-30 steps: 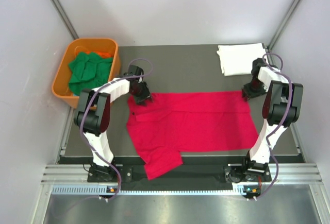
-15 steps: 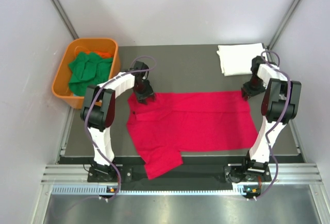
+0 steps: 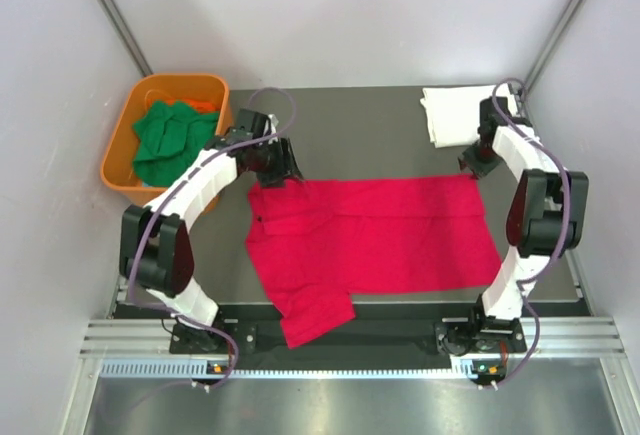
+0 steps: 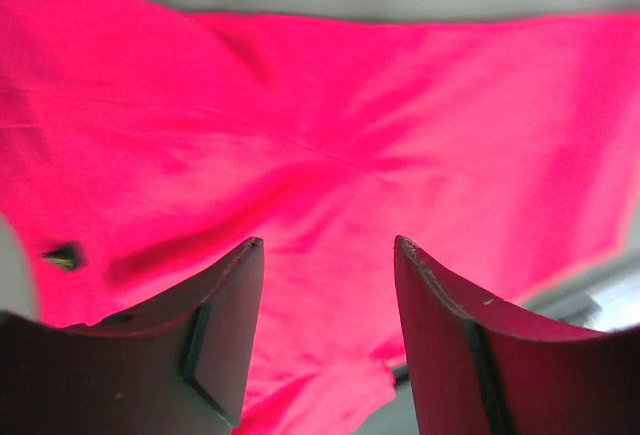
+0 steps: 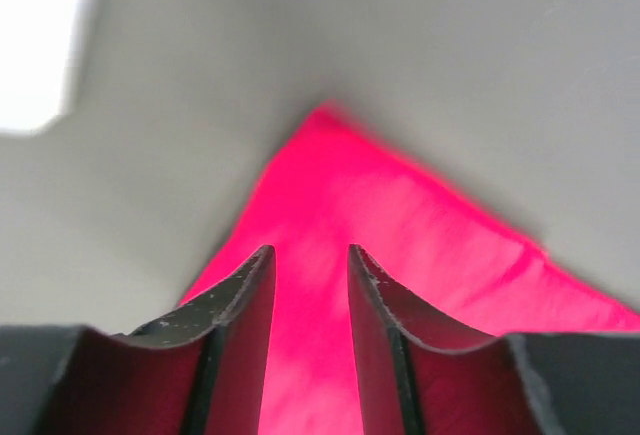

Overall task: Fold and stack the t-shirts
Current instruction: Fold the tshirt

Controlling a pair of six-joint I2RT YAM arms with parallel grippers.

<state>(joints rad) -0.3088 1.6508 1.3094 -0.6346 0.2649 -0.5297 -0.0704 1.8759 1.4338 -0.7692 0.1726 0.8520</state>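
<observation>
While the two arms reached out from the near edge of the table (image 3: 360,140), the red t-shirt (image 3: 375,235) lay flat in the middle of it. Its long side ran from the table's left to the table's right. The neck end pointed to the left and the straight bottom edge pointed to the right. One sleeve stuck out toward the near edge of the table and hung a little over it.

The left arm bent out wide past the table's left side, then came back in over the table. The left gripper (image 3: 285,167) hung over the far left corner of the red shirt. In the left wrist view its two fingers stood wide apart with nothing between them, only red cloth below.

The right arm stood tall along the table's right side, with its elbow bent. The right gripper (image 3: 478,163) was just beyond the far right corner of the red shirt and pointed down. In the right wrist view its fingers were only a little apart. They held nothing, and the shirt's corner lay flat on the table past them.

A folded white t-shirt (image 3: 455,115) sat in the table's far right corner. Green t-shirts (image 3: 175,140) were piled in the orange tub (image 3: 120,160) off the table's far left corner.
</observation>
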